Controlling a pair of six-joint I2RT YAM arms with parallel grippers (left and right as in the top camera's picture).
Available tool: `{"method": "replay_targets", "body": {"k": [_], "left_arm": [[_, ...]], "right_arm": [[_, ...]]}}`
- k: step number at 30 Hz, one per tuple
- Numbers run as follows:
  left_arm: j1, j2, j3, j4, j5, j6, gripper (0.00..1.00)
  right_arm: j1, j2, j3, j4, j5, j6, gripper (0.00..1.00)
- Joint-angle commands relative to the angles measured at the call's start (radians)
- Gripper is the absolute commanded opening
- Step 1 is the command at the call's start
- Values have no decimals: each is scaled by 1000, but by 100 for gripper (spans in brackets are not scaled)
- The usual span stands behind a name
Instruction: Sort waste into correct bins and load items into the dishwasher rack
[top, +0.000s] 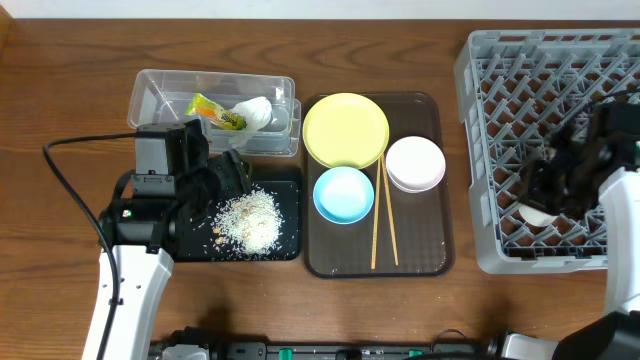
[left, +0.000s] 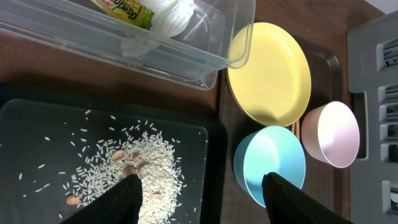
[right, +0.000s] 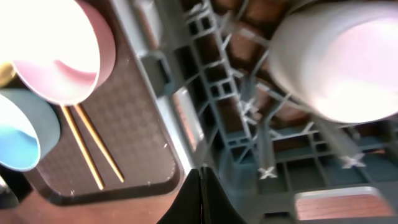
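Observation:
A clear tub (top: 150, 90) holds the snack wrapper (top: 214, 110) and the white napkin (top: 256, 113). Rice (top: 250, 220) lies heaped in the black tray (top: 288, 245). My left gripper (left: 202, 200) hangs open above that tray's right edge, one finger over the rice (left: 149, 165), the other over the light-blue bowl (left: 273, 158). The yellow plate (top: 345, 128), light-blue bowl (top: 343, 193), white bowl (top: 415, 163) and chopsticks (top: 383, 215) rest on the brown tray. My right gripper (right: 203, 193) is shut and empty over the grey rack (top: 480, 100), where the small white cup (right: 348, 68) sits.
The brown serving tray (top: 430, 262) lies between the black tray and the rack. The rack's near wall (right: 186, 118) stands just beside my right fingertips. A black cable (top: 60, 175) loops left of the left arm. Bare wooden table surrounds everything.

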Motion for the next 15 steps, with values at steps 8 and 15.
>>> {"method": "replay_targets", "body": {"k": [8,15], "left_arm": [[4,2,17,-6,-13,23,65],[4,2,17,-6,-13,23,65]], "right_arm": [[47,-13,-200,16,98,139,1],[47,-13,-234,-42,60,152,1]]}}
